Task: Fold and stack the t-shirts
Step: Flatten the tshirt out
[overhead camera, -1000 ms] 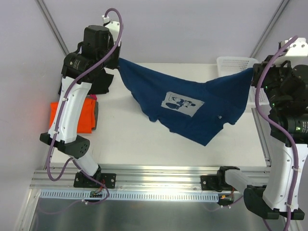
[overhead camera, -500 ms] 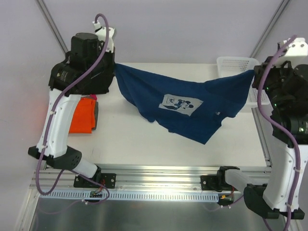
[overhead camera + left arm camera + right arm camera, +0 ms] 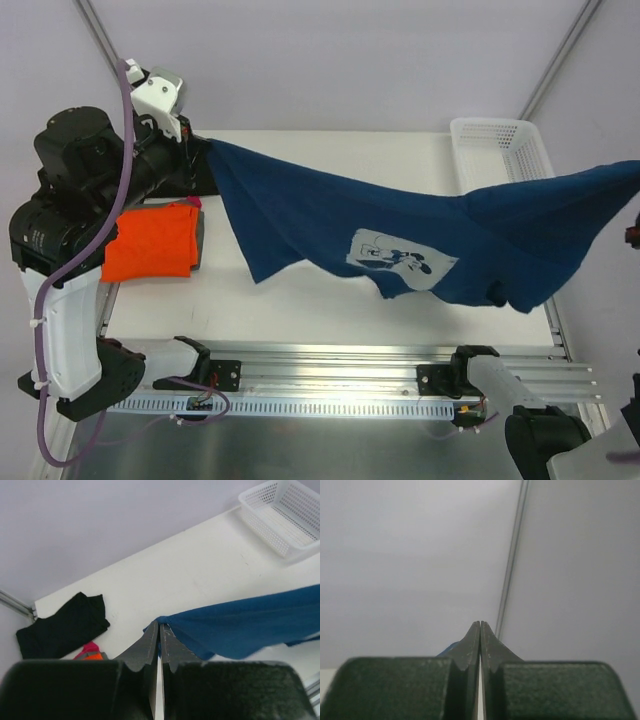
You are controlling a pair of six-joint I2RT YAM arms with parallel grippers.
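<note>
The navy blue t-shirt (image 3: pixel 420 230) hangs stretched in the air across the table, its white print (image 3: pixel 405 262) facing up. My left gripper (image 3: pixel 196 150) (image 3: pixel 160 625) is shut on its left corner, above the table's far left. The shirt's right end runs off the top view's right edge, where the right gripper is out of that view. In the right wrist view my right gripper (image 3: pixel 480 622) is shut, with a sliver of navy cloth (image 3: pixel 449 649) beside its fingers. The orange t-shirt (image 3: pixel 150 242) lies folded at the left. The black t-shirt (image 3: pixel 65 625) lies behind it.
A white lattice basket (image 3: pixel 500 150) (image 3: pixel 285 510) stands at the far right corner of the table. An aluminium rail (image 3: pixel 330 365) runs along the near edge. The enclosure's walls and a frame post (image 3: pixel 512 555) stand close to the right gripper.
Both arms have risen and pulled apart, so the navy shirt hangs wider and higher. The left arm swung left, and the right arm left the top view to the right.
</note>
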